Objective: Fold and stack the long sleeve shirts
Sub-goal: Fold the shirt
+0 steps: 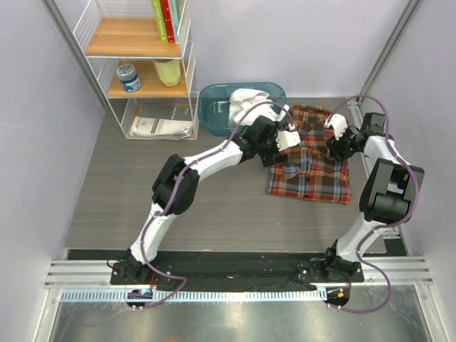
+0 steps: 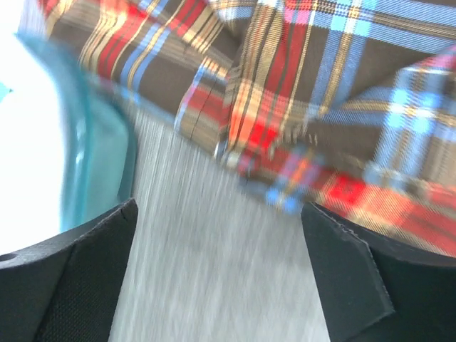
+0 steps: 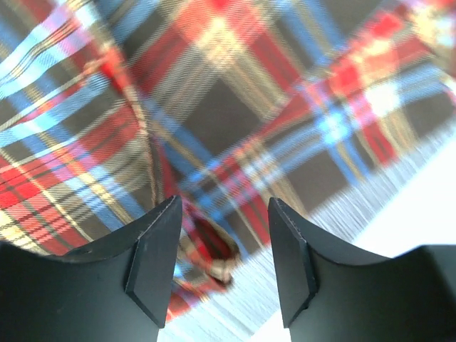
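overhead, a teal bin (image 1: 214, 110) stands at the far side of the counter (image 1: 192, 211) and holds a bunched white shirt (image 1: 244, 98), the only thing seen in it. to its left a shelf unit (image 1: 125, 32) carries books (image 1: 165, 18) on the upper board, a jar (image 1: 129, 77) and a yellowish container (image 1: 168, 71) on the lower board, and papers (image 1: 160, 127) in the wire basket (image 1: 130, 107) at the bottom.

the plaid shirt (image 1: 310, 174) lies on the counter just right of the bin, gathered into a rough, rumpled rectangle. the left gripper (image 1: 288, 139) hangs over its near-left part, beside the bin's right end. its fingers (image 2: 71, 285) are spread wide with nothing between them but bare counter, with the bin wall on one side and the plaid edge on the other. the right gripper (image 1: 333, 134) sits over the shirt's far-right part. its fingers (image 3: 153, 263) stand partly apart above the cloth, and no fold is pinched between them.

the left arm crosses the front of the bin and covers part of its rim and of the white shirt. both wrist views are smeared by blur. the bin's interior is blown out to white in the left wrist view, so its contents cannot be read there. collar and sleeves of the plaid shirt cannot be picked out.
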